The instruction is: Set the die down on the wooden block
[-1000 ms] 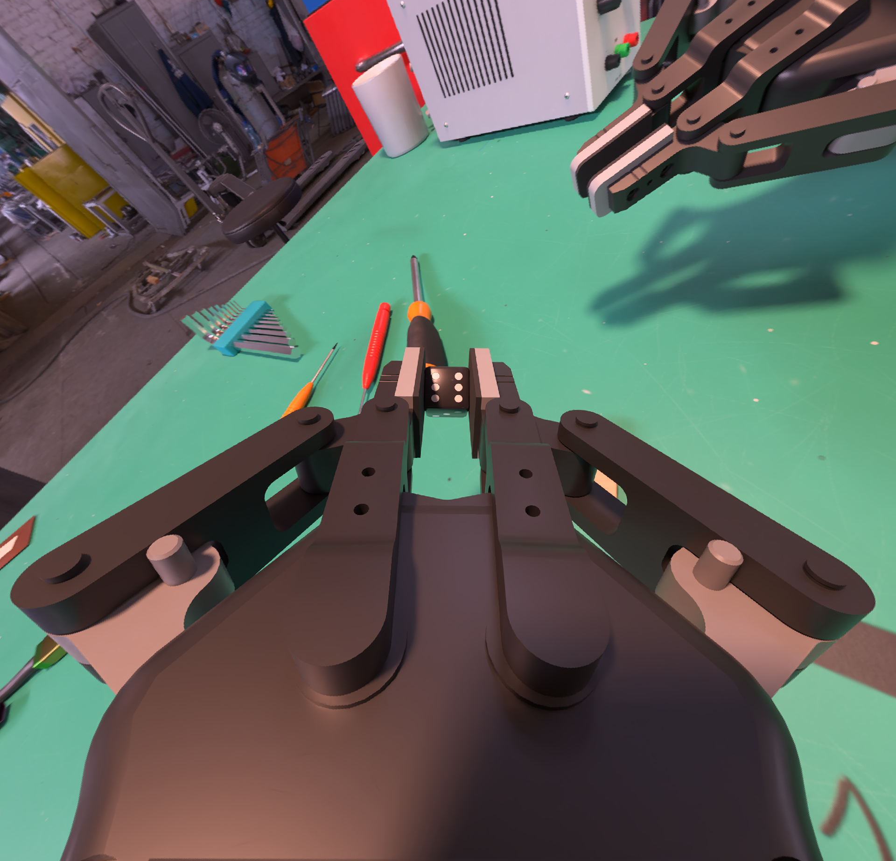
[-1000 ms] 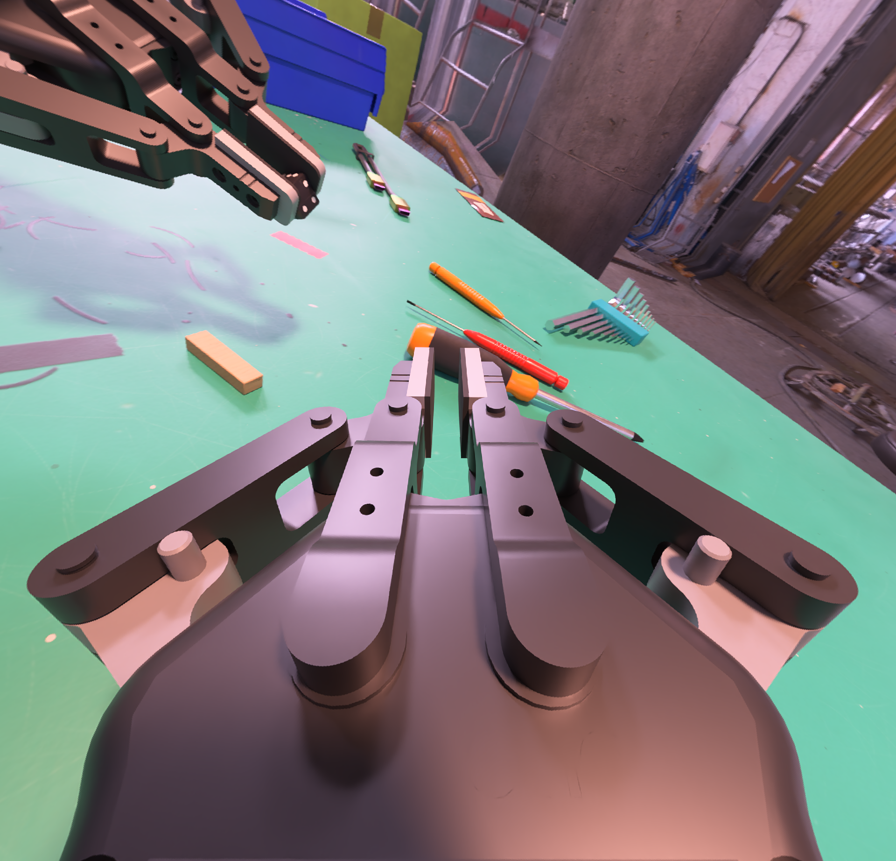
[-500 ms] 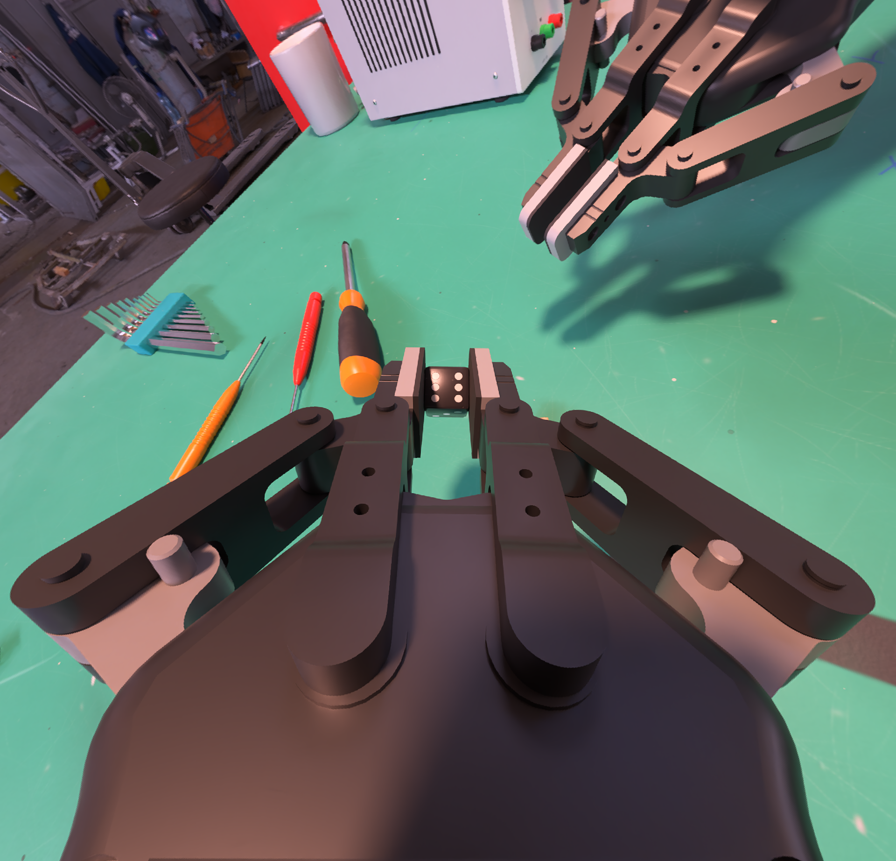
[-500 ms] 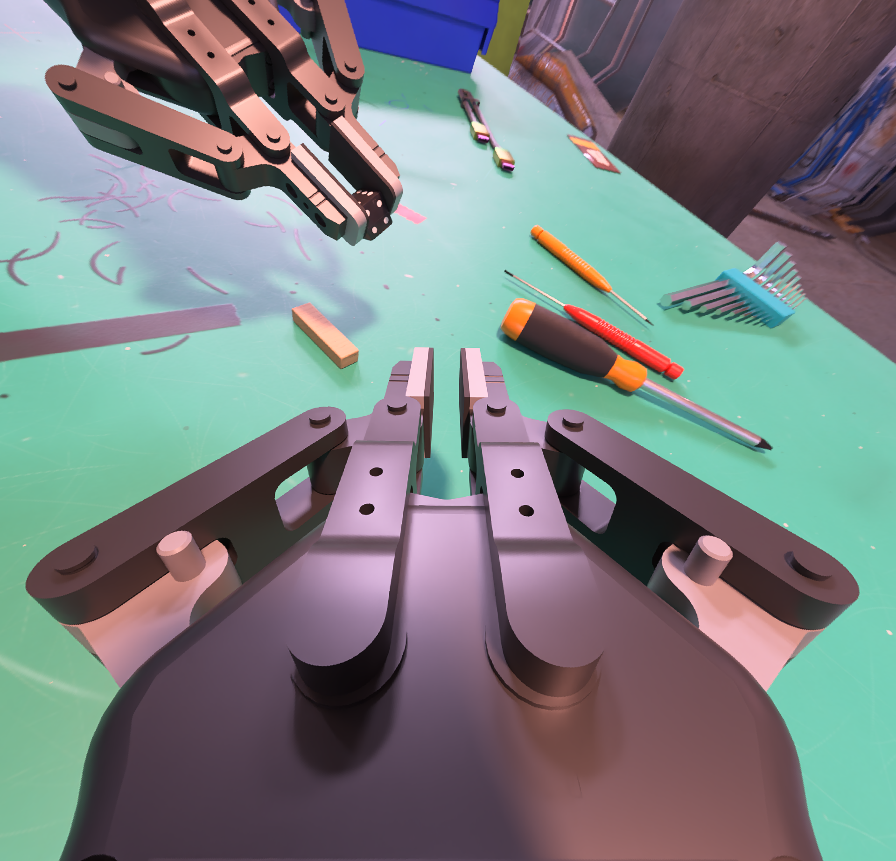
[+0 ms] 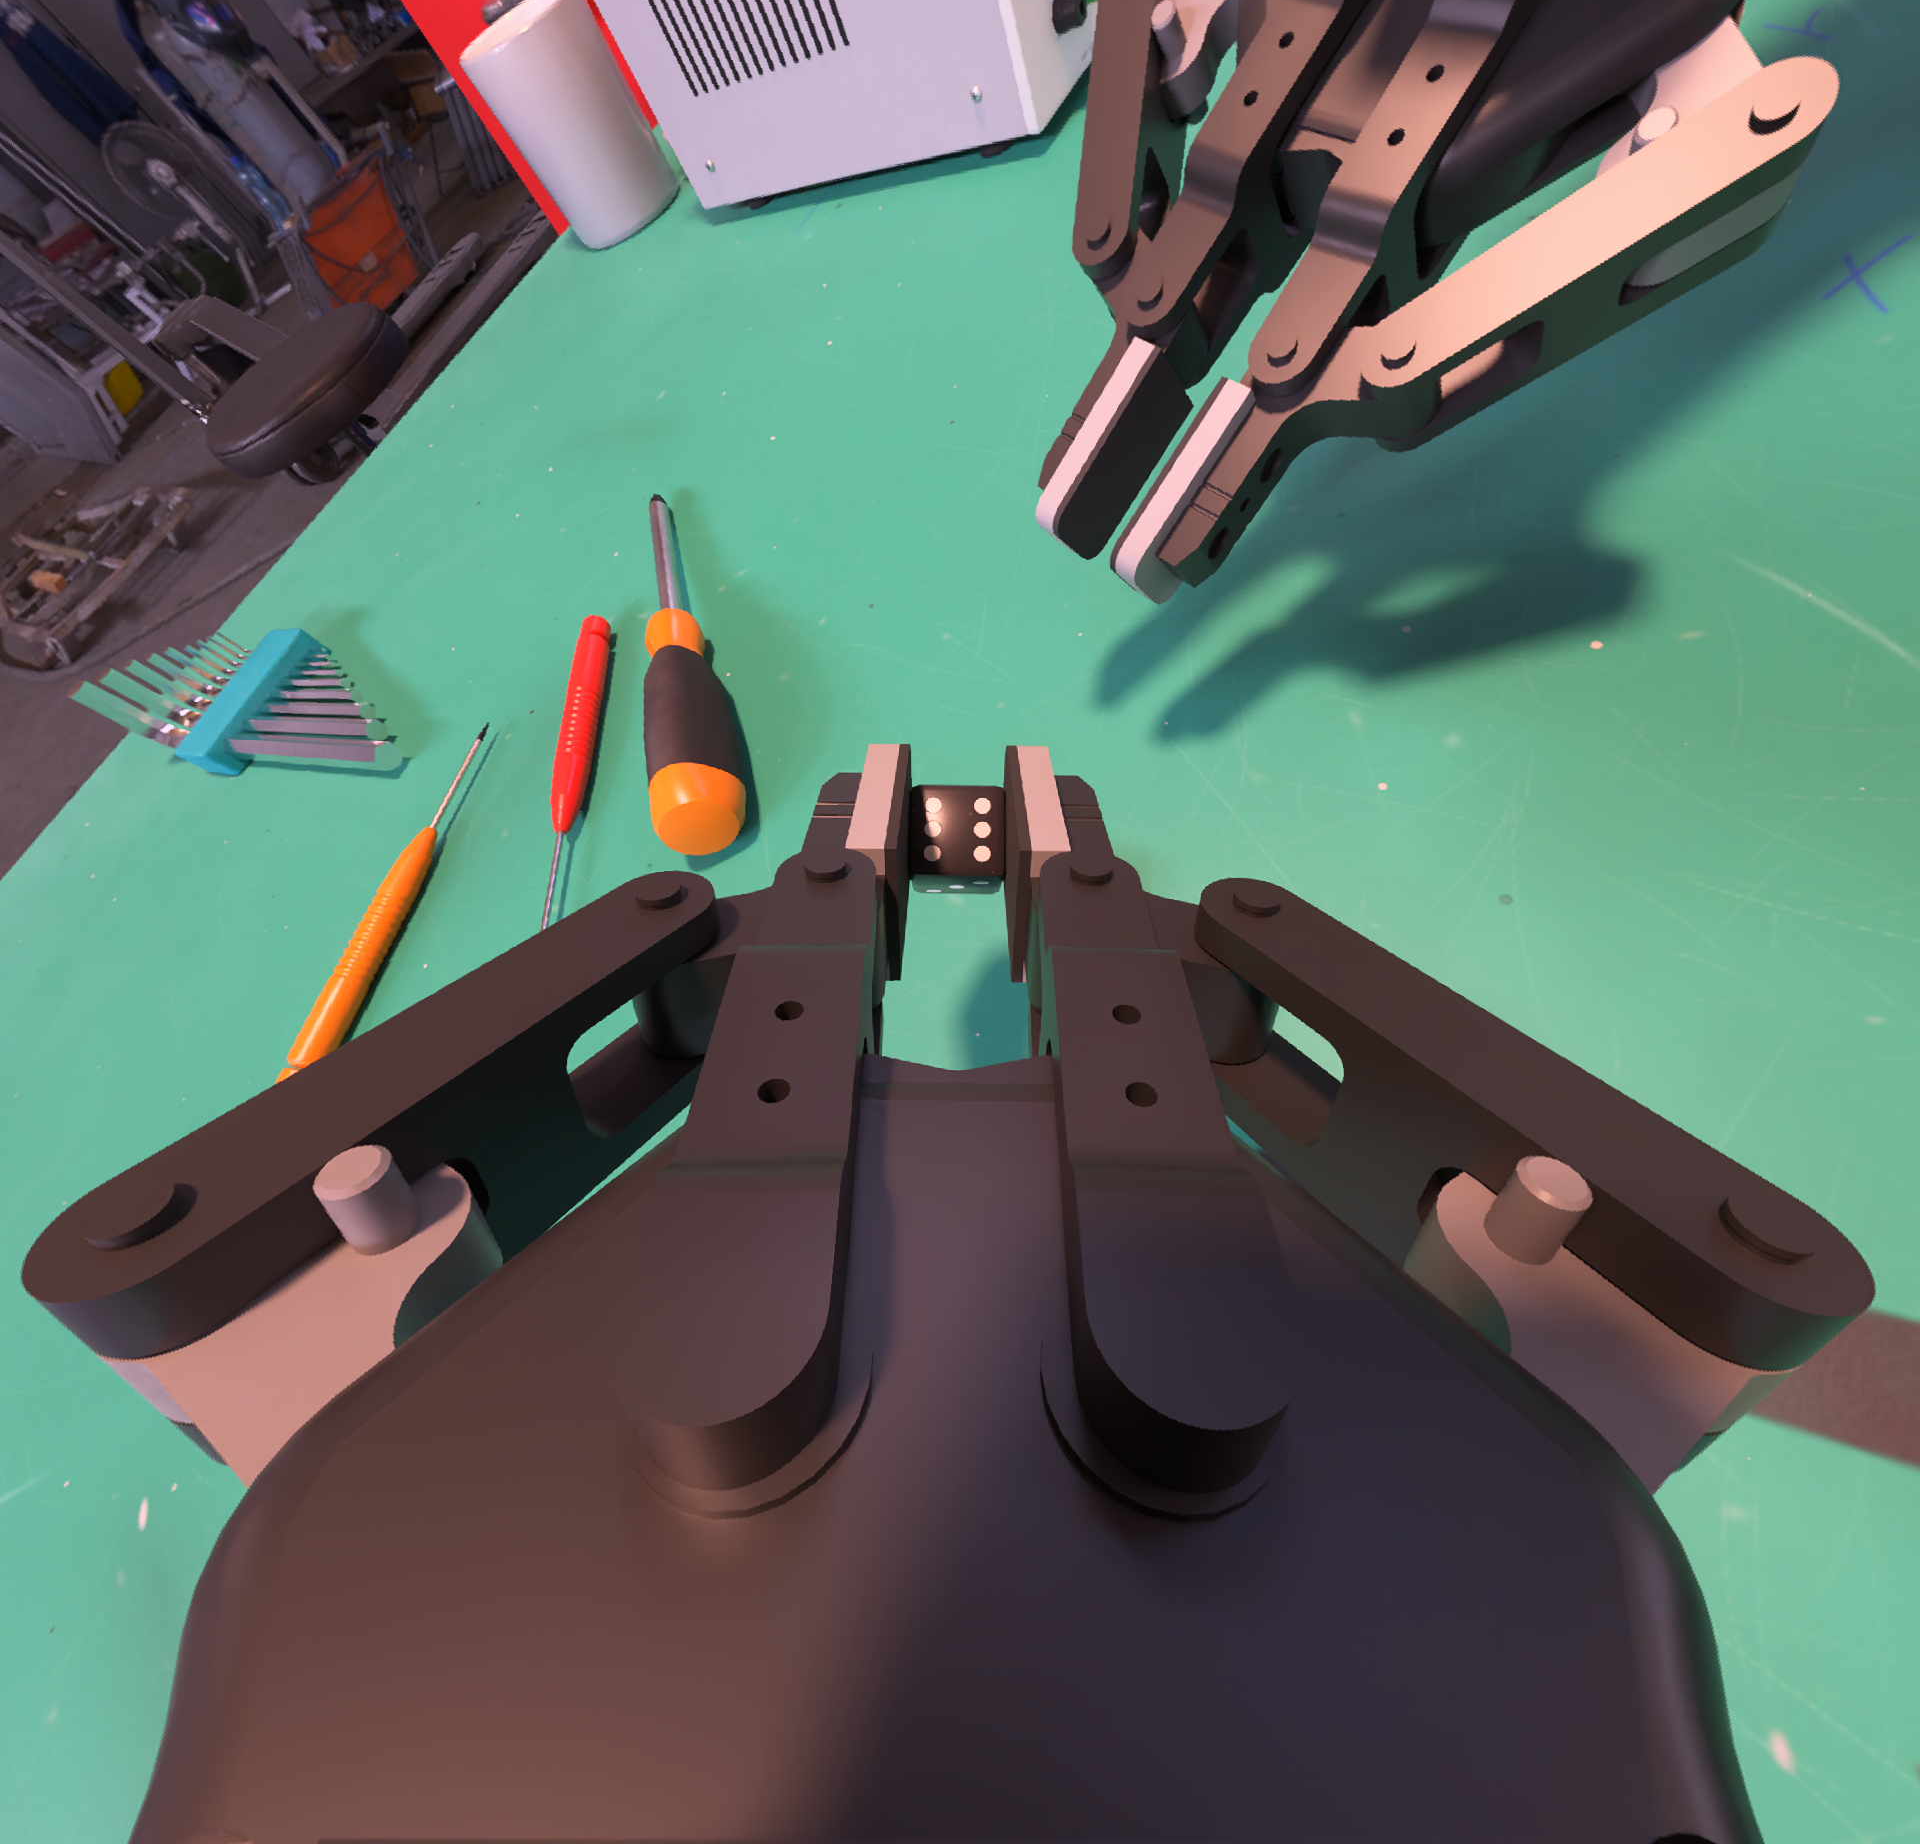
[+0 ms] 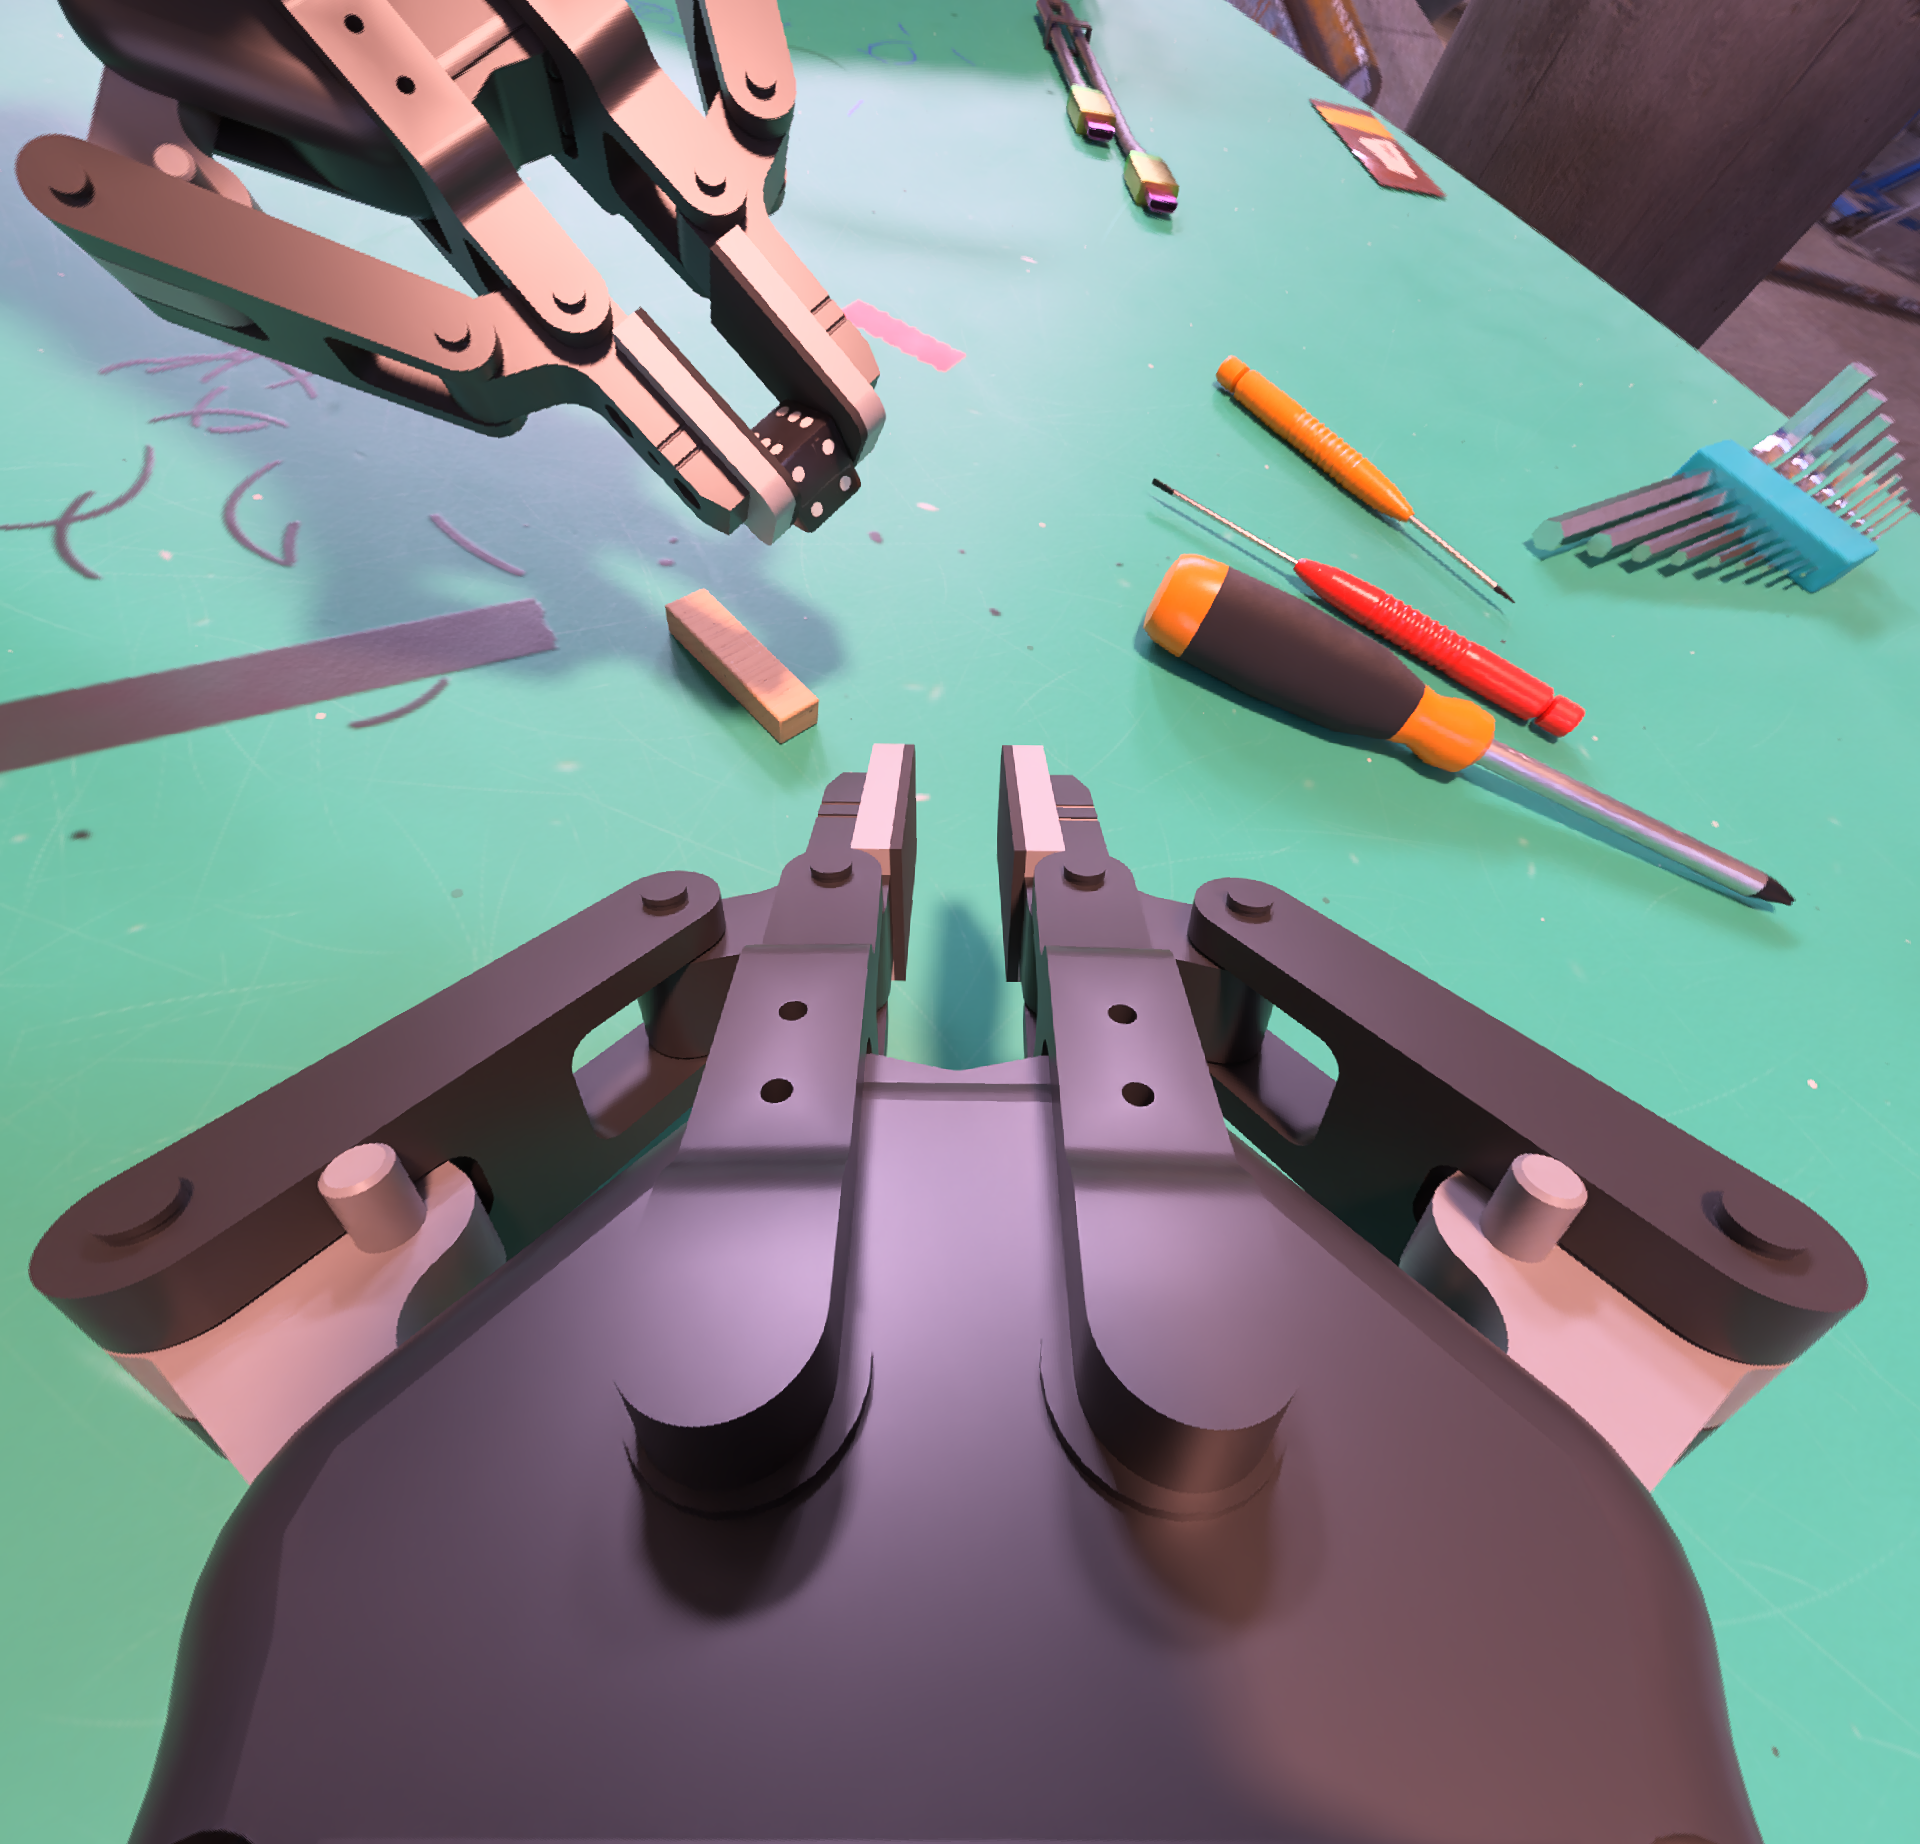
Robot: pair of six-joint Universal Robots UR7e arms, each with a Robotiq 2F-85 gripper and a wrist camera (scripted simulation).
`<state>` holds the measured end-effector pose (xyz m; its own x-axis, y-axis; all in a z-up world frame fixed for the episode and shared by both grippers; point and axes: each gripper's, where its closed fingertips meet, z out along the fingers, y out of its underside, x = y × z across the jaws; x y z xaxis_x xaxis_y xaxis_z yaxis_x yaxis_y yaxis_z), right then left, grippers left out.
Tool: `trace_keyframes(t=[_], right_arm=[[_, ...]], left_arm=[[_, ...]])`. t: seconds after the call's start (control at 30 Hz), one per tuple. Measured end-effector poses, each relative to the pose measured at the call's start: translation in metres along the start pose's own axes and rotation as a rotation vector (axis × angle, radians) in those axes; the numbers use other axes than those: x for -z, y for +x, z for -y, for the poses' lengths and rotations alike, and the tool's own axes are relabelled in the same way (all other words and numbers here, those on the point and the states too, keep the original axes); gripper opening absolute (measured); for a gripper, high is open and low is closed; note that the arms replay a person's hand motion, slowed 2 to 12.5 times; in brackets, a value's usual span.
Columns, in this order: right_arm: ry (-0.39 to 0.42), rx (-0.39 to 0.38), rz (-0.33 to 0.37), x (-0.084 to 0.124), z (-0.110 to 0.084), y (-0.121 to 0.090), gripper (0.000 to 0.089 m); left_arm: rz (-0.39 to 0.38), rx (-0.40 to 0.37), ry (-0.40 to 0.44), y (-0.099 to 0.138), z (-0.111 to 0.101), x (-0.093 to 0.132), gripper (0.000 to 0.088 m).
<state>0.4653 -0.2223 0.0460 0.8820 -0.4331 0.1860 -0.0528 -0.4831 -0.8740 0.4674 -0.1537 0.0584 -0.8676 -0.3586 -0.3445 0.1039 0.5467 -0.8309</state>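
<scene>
My left gripper (image 5: pixel 956 807) is shut on a small black die (image 5: pixel 956 830) with white pips, held above the green table. In the right wrist view the same gripper (image 6: pixel 800 490) hangs with the die (image 6: pixel 805 464) just beyond and above the far end of the wooden block (image 6: pixel 740 662), a small tan bar lying flat on the table. The block does not show in the left wrist view. My right gripper (image 6: pixel 958 797) is empty, its jaws a narrow gap apart, just in front of the block's near end. It also shows in the left wrist view (image 5: pixel 1127 547).
A black-and-orange screwdriver (image 6: pixel 1309 667), a red one (image 6: pixel 1439 646), an orange one (image 6: pixel 1314 438) and a blue hex-key holder (image 6: pixel 1766 506) lie right of the block. A grey tape strip (image 6: pixel 270 672) lies to its left. A white box (image 5: pixel 831 38) and a white cylinder (image 5: pixel 566 111) stand behind.
The left gripper has carried the die closer to the block and the right gripper. Both grippers have drawn nearer each other and both views now look more steeply down at the table.
</scene>
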Motion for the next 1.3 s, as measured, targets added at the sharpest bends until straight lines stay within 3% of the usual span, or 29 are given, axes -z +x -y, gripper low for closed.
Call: trace_keyframes(t=[0.67,1.3], right_arm=[[-0.052,-0.061,0.004,-0.003,-0.003,0.000,0.0180],[-0.061,-0.068,0.013,-0.005,-0.006,-0.001,0.0180]], left_arm=[[-0.028,-0.016,-0.082,0.004,-0.013,-0.003,0.0159],[-0.161,0.074,-0.199,0.022,-0.026,-0.005,0.0158]])
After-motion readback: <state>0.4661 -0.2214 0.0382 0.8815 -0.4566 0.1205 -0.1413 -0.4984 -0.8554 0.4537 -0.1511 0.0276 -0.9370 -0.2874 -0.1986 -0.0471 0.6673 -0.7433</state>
